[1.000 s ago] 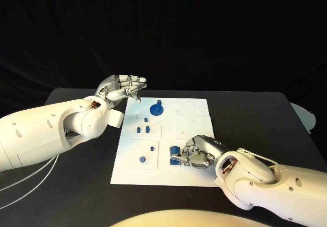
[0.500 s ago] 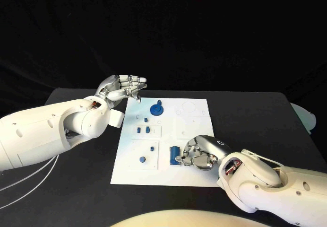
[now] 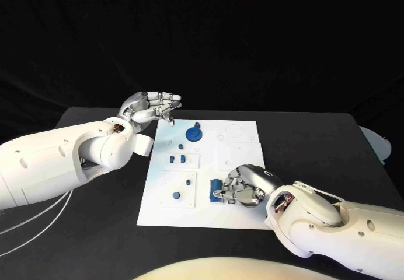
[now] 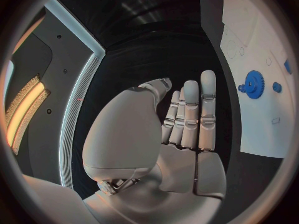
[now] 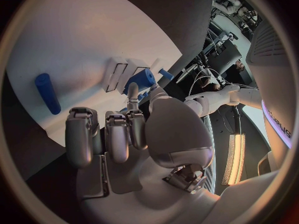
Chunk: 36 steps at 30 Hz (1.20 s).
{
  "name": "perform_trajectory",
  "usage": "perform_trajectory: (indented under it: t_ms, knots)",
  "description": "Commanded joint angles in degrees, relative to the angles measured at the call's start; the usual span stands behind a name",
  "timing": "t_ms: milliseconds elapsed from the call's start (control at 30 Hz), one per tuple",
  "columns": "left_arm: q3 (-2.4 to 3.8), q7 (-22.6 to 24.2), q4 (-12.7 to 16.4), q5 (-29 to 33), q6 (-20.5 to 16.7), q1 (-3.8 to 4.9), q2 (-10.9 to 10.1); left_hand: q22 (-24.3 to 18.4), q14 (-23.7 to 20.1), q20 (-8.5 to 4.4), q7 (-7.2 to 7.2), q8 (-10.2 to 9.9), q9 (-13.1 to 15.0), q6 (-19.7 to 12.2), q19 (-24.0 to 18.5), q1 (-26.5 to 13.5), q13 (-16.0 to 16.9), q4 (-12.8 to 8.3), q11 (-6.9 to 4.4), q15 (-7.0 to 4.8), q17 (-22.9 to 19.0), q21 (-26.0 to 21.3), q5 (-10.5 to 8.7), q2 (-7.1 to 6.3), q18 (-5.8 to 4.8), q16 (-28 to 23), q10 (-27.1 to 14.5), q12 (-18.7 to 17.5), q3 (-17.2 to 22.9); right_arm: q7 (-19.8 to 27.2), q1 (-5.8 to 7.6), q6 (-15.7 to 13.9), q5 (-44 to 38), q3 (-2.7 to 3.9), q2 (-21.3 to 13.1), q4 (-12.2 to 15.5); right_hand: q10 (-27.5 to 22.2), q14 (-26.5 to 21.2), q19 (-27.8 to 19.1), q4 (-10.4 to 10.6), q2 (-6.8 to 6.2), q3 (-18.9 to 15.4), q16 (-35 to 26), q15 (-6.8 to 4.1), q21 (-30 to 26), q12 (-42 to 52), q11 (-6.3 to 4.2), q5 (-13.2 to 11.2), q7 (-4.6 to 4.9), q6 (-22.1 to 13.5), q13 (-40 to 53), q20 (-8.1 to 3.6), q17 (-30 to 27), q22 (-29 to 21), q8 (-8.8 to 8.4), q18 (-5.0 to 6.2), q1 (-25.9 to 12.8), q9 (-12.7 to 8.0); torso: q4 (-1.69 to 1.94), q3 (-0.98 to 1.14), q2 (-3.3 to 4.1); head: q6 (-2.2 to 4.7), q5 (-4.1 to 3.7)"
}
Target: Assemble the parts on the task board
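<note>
The white task board (image 3: 240, 157) lies mid-table. On it are a blue gear (image 3: 194, 135), several small blue pegs (image 3: 175, 158) and a blue piece (image 3: 177, 196) near its front left. My right hand (image 3: 242, 186) hovers over the board's near right part with its fingers curled in, beside blue pieces (image 3: 218, 191). In the right wrist view the thumb tip overlaps a blue piece (image 5: 144, 77) by white raised fixtures, and a blue peg (image 5: 47, 92) lies loose on the board (image 5: 74, 40). My left hand (image 3: 152, 108) hovers off the board's far left corner and holds nothing; its fingers (image 4: 193, 114) are stretched out, with the gear (image 4: 253, 83) beyond them.
A white rounded object (image 3: 379, 143) sits at the table's right edge. Pale cables (image 3: 25, 224) hang beside my left arm at the table's left side. Bare black table surrounds the board on every side.
My right hand is still over the blue pieces at the board's near right. The left hand has stayed where it was.
</note>
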Motion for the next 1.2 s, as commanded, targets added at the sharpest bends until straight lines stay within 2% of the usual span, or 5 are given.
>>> perform_trajectory:
  t_ms: [33, 433, 800, 1033, 1200]
  knots:
    - [0.04, 0.32, 0.16, 0.22, 0.83, 0.03, 0.06, -0.05, -0.36, 0.14, -0.06, 0.14, -0.07, -0.38, -0.25, -0.24, -0.08, 0.00, 0.15, 0.01, -0.05, -0.22, 0.08, 0.18, 0.89, 0.33, -0.32, 0.12, 0.31, -0.36, -0.14, 2.05, -0.82, -0.14, -0.01, -0.43, 3.03, 6.15, 3.75, 0.03, -0.41, 0.17, 0.19, -0.42, 0.27, 0.26, -0.33, -0.31, -0.29, 0.14, 10.89, -0.56, 15.08, 13.18, 0.31, -0.71, 0.97, -0.12, -0.03, 0.04, -0.03, -0.12, 0.18]
    - [0.03, 0.31, 0.13, 0.22, 0.87, 0.03, -0.04, -0.05, -0.36, 0.14, -0.06, 0.14, -0.07, -0.38, -0.25, -0.24, -0.08, 0.00, 0.15, 0.01, -0.05, -0.22, 0.08, 0.18, 0.89, 0.33, -0.32, 0.12, 0.31, 0.03, -0.14, 1.71, -1.06, -0.14, -0.76, 0.18, 3.06, 6.15, 3.74, -0.05, -1.07, 0.18, 0.19, -0.46, 0.22, 0.30, -0.37, -0.42, -0.35, 0.10, 10.95, -0.61, 15.08, 13.17, 0.34, -0.70, 2.29, -0.23, -0.09, 0.11, 0.01, -0.21, 0.37]
    - [0.03, 0.37, 0.14, 0.22, 0.79, 0.03, -0.06, -0.05, -0.36, 0.14, -0.06, 0.14, -0.07, -0.38, -0.25, -0.24, -0.08, 0.00, 0.15, 0.01, -0.05, -0.22, 0.08, 0.18, 0.89, 0.33, -0.32, 0.12, 0.31, 0.28, -0.15, 1.58, -1.16, -0.14, -0.99, 0.35, 3.06, 6.15, 3.77, -0.07, -1.38, 0.20, 0.19, -0.48, 0.29, 0.30, -0.40, -0.15, -0.36, 0.09, 10.96, -0.64, 15.08, 13.20, 0.35, -0.72, 2.95, -0.30, -0.07, 0.04, 0.00, -0.27, 0.36]
    - [0.03, 0.39, 0.07, 0.22, 0.78, 0.03, -0.04, -0.05, -0.36, 0.14, -0.06, 0.14, -0.07, -0.38, -0.25, -0.24, -0.08, 0.00, 0.15, 0.01, -0.05, -0.22, 0.08, 0.18, 0.89, 0.33, -0.32, 0.12, 0.31, 0.94, -0.01, -0.76, -1.37, -0.10, -2.12, 1.06, 2.89, 6.15, 3.71, -0.05, -1.47, 0.18, 0.19, -0.48, 0.11, -0.03, -0.39, -0.13, -0.35, 0.07, 10.73, -0.64, 15.08, 13.15, 0.34, -0.69, 3.05, -0.32, -0.05, 0.03, -0.07, -0.20, 0.24]
    - [0.03, 0.40, 0.02, 0.22, 0.74, 0.03, -0.02, -0.05, -0.36, 0.14, -0.06, 0.14, -0.07, -0.38, -0.25, -0.24, -0.08, 0.00, 0.15, 0.01, -0.05, -0.22, 0.08, 0.18, 0.89, 0.33, -0.32, 0.12, 0.31, 2.05, 0.98, -3.10, -0.65, 0.00, -4.22, 2.18, 2.62, 6.15, 3.66, 0.04, -1.58, 0.20, 0.19, -0.47, -0.06, -0.52, -0.34, 0.09, -0.26, -0.16, 10.39, -0.64, 15.08, 13.11, 0.20, -0.66, 3.33, -0.42, -0.10, 0.02, -0.08, 0.04, 0.17]
